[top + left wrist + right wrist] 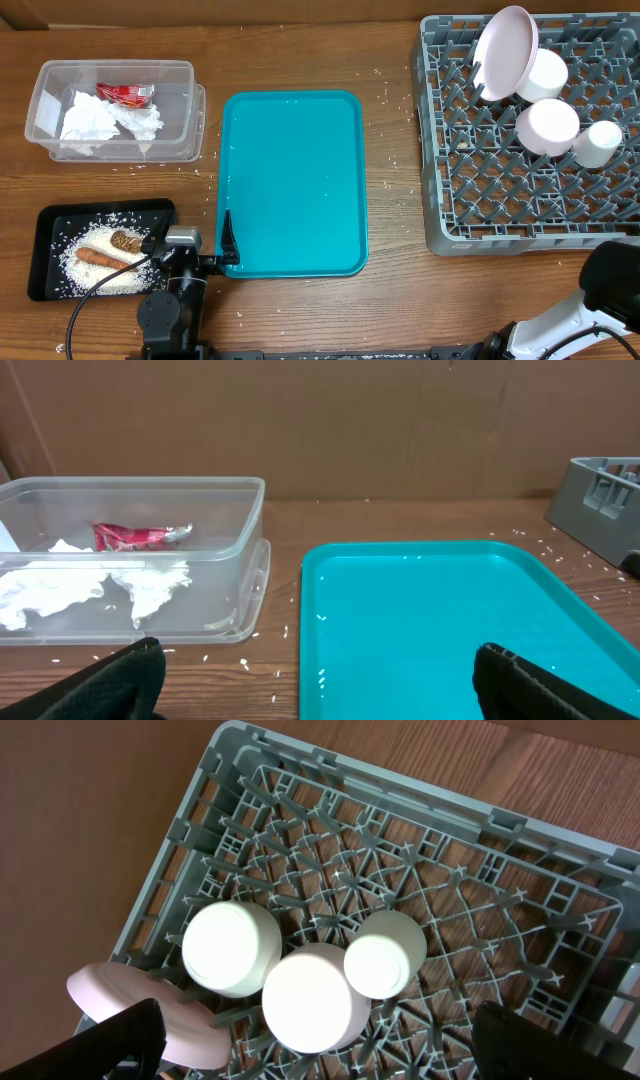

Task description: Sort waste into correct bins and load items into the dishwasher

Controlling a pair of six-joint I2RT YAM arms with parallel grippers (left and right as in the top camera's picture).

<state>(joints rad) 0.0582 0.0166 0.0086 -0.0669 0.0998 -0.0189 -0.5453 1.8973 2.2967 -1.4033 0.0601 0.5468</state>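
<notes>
The clear tub (115, 110) holds the crumpled napkin (100, 120) and red wrapper (125, 94); the left wrist view shows the tub (130, 560) and wrapper (140, 536) too. Rice, the carrot stick (105, 258) and the biscuit (125, 241) lie in the black tray (45, 250). The grey dish rack (530, 190) carries the tilted plate (505, 52), two upturned bowls (547, 126) and a cup (598, 143). My left gripper (320, 685) hangs open and empty over the teal tray's near-left edge. My right gripper (320, 1045) is open above the rack (480, 920), holding nothing.
The teal serving tray (292, 180) lies in the middle with a few rice grains on it. Loose grains are scattered on the wood around the tub and beside the rack. My right arm (610, 285) sits at the table's near-right corner.
</notes>
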